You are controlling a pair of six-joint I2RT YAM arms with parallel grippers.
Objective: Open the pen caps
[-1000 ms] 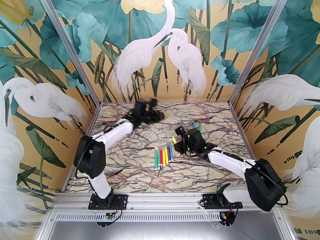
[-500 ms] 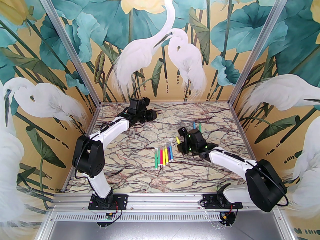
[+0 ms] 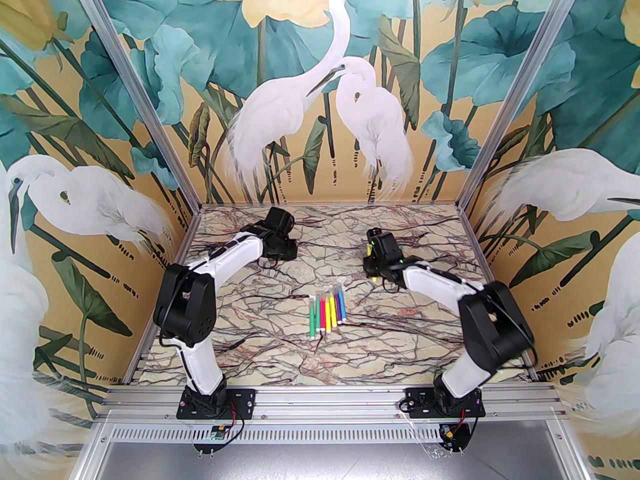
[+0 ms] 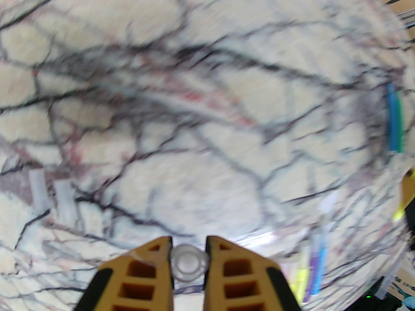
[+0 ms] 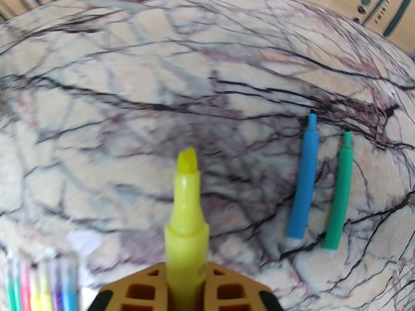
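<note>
**Left arm** (image 3: 235,255): base bolted at the near edge. The white lower link rises to a black elbow, and the white forearm reaches far forward and slightly right. The black wrist is bent downward.

**Left end effector** (image 4: 188,241): two orange lattice fingers (image 4: 146,270) with black outer edges. The jaws are narrow and pinch a clear cap (image 4: 189,264) end-on between the tips.

**Right arm** (image 3: 435,280): base at the near edge. The white lower link leans right to a black elbow, and the forearm runs forward and left. The black wrist shows green lights.

**Right end effector** (image 5: 187,266): matching orange fingers, clamped on a yellow pen (image 5: 186,212) whose uncapped tip juts out ahead of the fingertips.
</note>
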